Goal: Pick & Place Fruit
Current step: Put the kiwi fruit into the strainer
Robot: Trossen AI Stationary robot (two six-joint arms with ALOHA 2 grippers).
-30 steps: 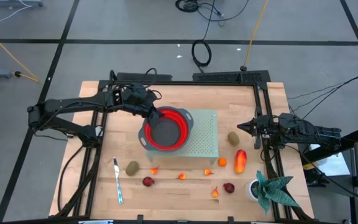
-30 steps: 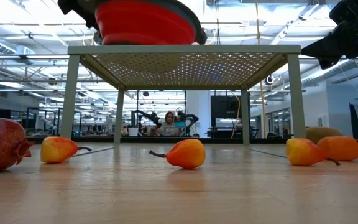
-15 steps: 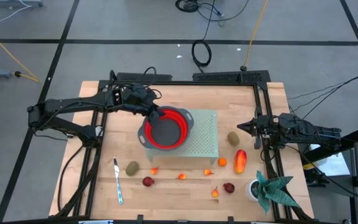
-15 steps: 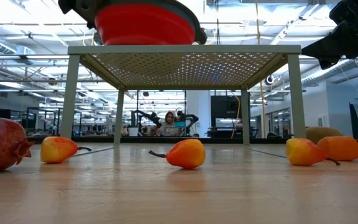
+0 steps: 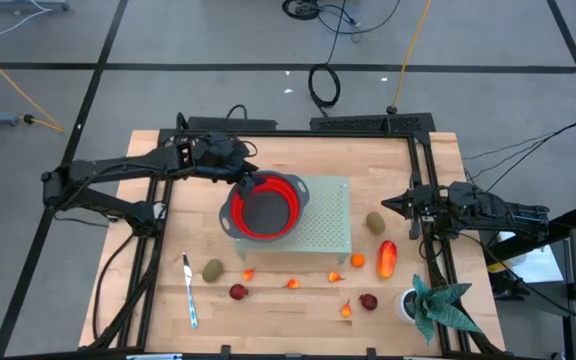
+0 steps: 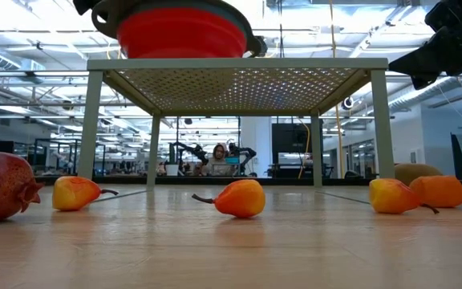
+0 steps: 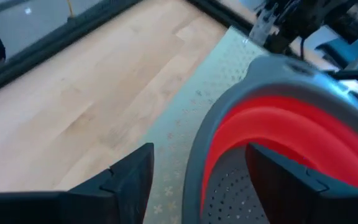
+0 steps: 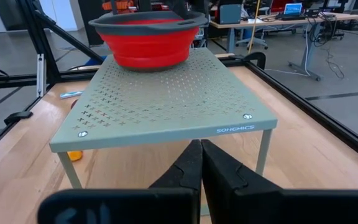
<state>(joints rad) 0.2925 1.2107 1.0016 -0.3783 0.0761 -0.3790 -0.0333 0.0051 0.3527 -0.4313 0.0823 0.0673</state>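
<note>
One gripper idling, no fruit being held.
Left gripper (image 5: 245,178) is straddling the red colander's (image 5: 265,208) rim, fingers apart; right gripper (image 5: 390,203) is waiting, fingers pressed together, empty.

One camera looks straight down on the tabletop (image 5: 298,300); another sits level with it. Both wrist cameras closely share the red bowl (image 8: 146,37).

Red colander (image 6: 184,30) top cut off in low view
</note>
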